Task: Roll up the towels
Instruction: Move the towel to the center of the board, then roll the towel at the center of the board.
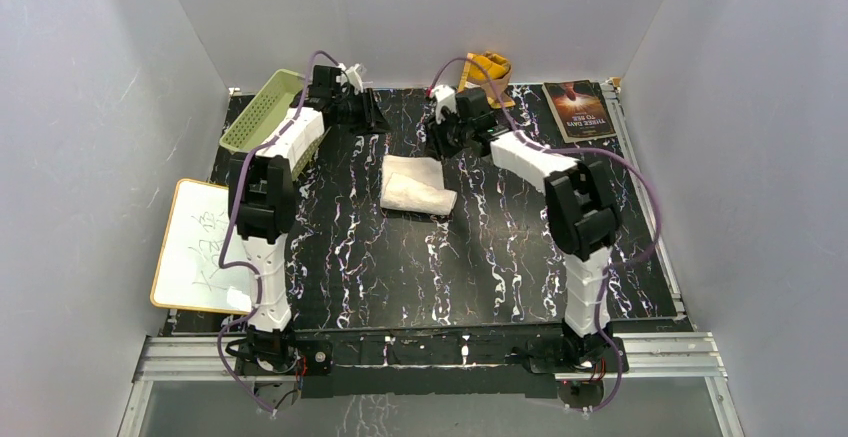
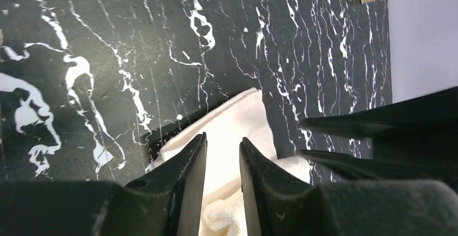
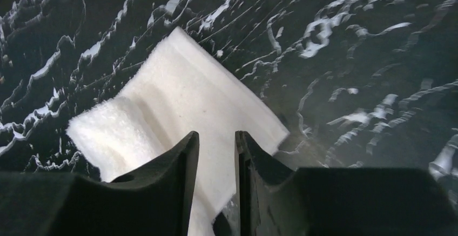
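Note:
The cream-white towel [image 1: 417, 185] lies mid-table, folded flat with a thicker rolled edge at its front. It shows in the left wrist view [image 2: 237, 114] and the right wrist view [image 3: 173, 90]. The mustard-yellow towel [image 1: 487, 66] is bunched at the back edge. My left gripper [image 1: 372, 113] [image 2: 223, 137] hovers behind and to the left of the white towel, its jaws a narrow gap apart and empty. My right gripper [image 1: 440, 143] [image 3: 216, 133] is just behind the towel's far right corner, its jaws also slightly apart and empty.
A green basket [image 1: 262, 109] stands at the back left. A whiteboard [image 1: 200, 245] lies over the mat's left edge. A dark-covered book [image 1: 578, 109] lies at the back right. The right gripper's fingers [image 2: 378, 120] show in the left wrist view. Walls enclose three sides.

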Controlling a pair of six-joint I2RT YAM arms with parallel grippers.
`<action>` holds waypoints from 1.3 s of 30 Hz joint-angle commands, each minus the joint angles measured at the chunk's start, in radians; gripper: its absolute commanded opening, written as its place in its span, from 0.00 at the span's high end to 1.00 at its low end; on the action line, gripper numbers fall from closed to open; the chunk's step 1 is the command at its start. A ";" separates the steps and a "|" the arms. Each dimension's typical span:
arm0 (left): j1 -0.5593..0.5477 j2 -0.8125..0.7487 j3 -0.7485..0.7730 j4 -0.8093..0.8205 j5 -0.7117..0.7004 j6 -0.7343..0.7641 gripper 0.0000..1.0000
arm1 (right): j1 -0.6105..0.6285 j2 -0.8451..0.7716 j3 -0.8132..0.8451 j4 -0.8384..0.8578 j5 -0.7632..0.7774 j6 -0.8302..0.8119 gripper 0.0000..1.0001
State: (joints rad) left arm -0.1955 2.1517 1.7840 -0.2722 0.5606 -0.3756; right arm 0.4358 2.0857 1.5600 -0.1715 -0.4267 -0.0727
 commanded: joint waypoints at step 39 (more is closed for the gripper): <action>-0.011 0.146 -0.265 0.302 0.192 0.067 1.00 | 0.060 0.077 0.047 0.122 -0.051 0.113 0.35</action>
State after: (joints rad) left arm -0.2012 2.2868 1.5478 0.0387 0.7784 -0.3099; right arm 0.5011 2.1071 1.5169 -0.0288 -0.4706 0.0532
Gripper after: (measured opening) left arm 0.007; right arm 0.682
